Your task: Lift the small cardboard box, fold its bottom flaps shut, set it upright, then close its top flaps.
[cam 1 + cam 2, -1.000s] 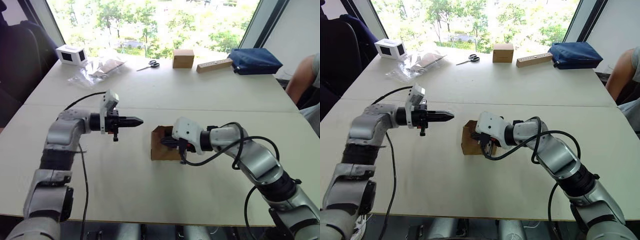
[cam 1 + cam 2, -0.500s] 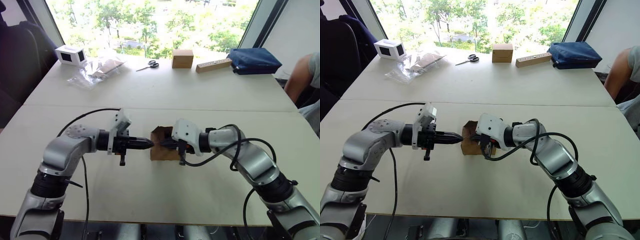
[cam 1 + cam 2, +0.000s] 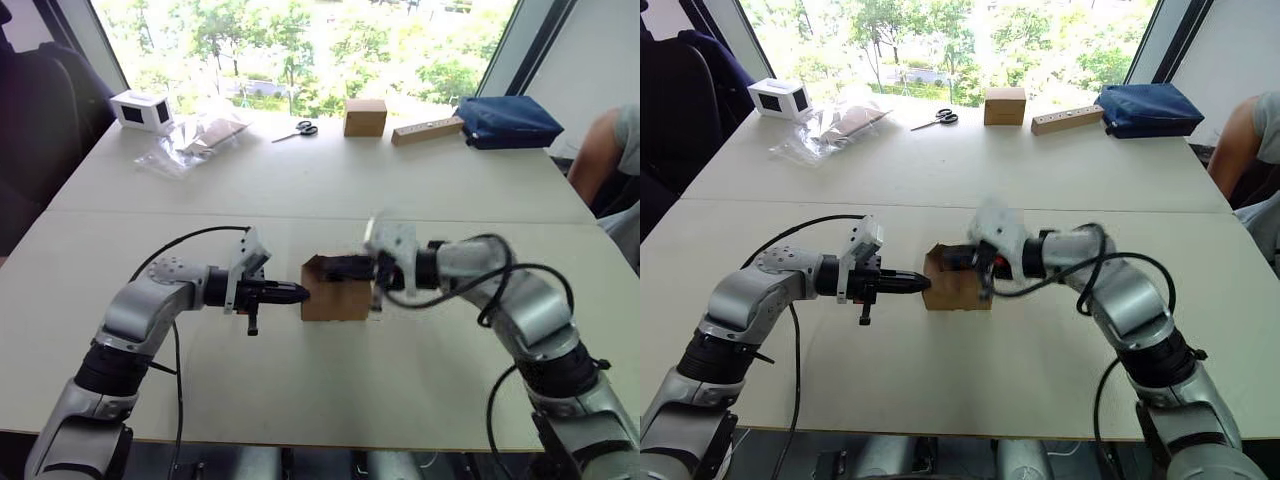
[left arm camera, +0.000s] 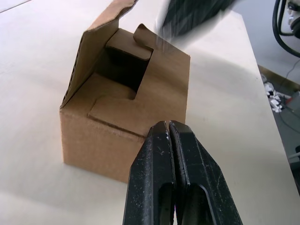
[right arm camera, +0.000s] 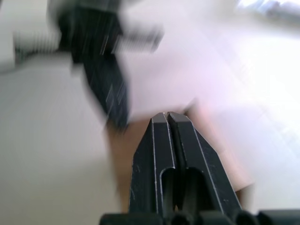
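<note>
Brown corrugated card is what sits between my two arms: the small cardboard box (image 3: 337, 291) rests on the pale counter (image 3: 330, 180), well away from the edge closest to me. Its top flaps (image 4: 123, 47) are not closed; one stands raised along an edge and two smaller ones are partly folded in, leaving a dark gap into the inside.

My left pincer (image 3: 297, 292) points level at the box's left side, its tip right at the card, and its two black fingers (image 4: 152, 154) are pressed together with nothing between them. My right pincer (image 3: 958, 260) lies over the top of the box from the other side; it too is closed tight and empty, as my right wrist view shows.

At the far side of the counter lie a cube-like brown box (image 3: 365, 116), a long tan box (image 3: 428, 130), scissors (image 3: 298, 129), a dark blue bag (image 3: 508, 121), clear plastic bags (image 3: 195, 140) and a small white box (image 3: 142, 109).
</note>
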Available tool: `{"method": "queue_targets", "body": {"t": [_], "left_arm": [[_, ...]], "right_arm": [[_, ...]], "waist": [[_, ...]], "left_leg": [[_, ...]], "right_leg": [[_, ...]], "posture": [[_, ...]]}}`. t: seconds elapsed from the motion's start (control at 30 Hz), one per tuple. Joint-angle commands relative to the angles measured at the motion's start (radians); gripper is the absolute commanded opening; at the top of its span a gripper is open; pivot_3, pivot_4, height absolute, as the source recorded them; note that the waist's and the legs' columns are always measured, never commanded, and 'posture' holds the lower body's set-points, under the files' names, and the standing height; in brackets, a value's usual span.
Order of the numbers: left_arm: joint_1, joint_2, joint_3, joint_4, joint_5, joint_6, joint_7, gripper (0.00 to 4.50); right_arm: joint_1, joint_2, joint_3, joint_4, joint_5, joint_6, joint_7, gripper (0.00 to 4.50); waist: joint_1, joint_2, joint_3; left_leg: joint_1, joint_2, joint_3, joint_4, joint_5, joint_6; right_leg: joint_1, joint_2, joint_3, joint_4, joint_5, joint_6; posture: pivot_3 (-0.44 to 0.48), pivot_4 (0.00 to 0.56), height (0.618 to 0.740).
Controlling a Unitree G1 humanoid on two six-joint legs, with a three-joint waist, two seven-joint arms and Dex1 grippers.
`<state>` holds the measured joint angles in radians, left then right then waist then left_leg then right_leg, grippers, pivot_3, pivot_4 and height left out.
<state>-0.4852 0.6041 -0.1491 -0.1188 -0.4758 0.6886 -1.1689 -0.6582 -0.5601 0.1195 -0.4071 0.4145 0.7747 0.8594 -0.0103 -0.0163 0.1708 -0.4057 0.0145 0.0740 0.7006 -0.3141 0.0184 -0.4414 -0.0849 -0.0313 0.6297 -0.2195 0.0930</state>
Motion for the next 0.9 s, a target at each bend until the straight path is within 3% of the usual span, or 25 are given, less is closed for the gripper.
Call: {"method": "queue_targets", "body": {"t": [0.03, 0.3, 0.7, 0.9], "left_arm": [[-0.004, -0.002, -0.005, -0.004, 0.002, -0.012, 0.008, 0.07], [0.003, -0.009, -0.004, -0.006, 0.003, -0.02, 0.024, 0.07], [-0.001, -0.014, -0.002, 0.004, 0.005, -0.025, 0.03, 0.07], [-0.043, -0.049, 0.051, 0.037, -0.052, 0.012, 0.047, 0.07]], "right_arm": [[-0.025, -0.021, 0.019, 0.054, -0.07, -0.069, -0.026, 0.0], [-0.026, -0.058, 0.199, 0.186, -0.272, -0.182, -0.031, 0.0], [0.051, -0.082, 0.185, 0.055, -0.215, -0.119, 0.055, 0.0], [0.072, -0.075, 0.198, 0.091, -0.25, -0.14, 0.033, 0.0]], "waist": [[0.0, 0.0, 0.0], [-0.001, 0.0, 0.0], [0.0, 0.0, 0.0], [0.001, 0.0, 0.0]], "left_leg": [[0.0, 0.0, 0.0, 0.0, 0.0, 0.0], [0.0, -0.001, 0.001, 0.0, 0.0, 0.0], [0.0, 0.0, 0.001, 0.0, 0.0, 0.0], [0.0, 0.0, 0.0, 0.0, 0.0, 0.0]], "right_leg": [[0.0, 0.0, 0.0, 0.0, 0.0, 0.0], [0.0, 0.0, 0.0, 0.0, 0.0, 0.0], [0.0, 0.0, 0.0, 0.0, 0.0, 0.0], [0.0, 0.0, 0.0, 0.0, 0.0, 0.0]], "posture": [[0.0, 0.15, 0.74], [0.0, 0.15, 0.74], [0.0, 0.15, 0.74], [0.0, 0.15, 0.74]]}}
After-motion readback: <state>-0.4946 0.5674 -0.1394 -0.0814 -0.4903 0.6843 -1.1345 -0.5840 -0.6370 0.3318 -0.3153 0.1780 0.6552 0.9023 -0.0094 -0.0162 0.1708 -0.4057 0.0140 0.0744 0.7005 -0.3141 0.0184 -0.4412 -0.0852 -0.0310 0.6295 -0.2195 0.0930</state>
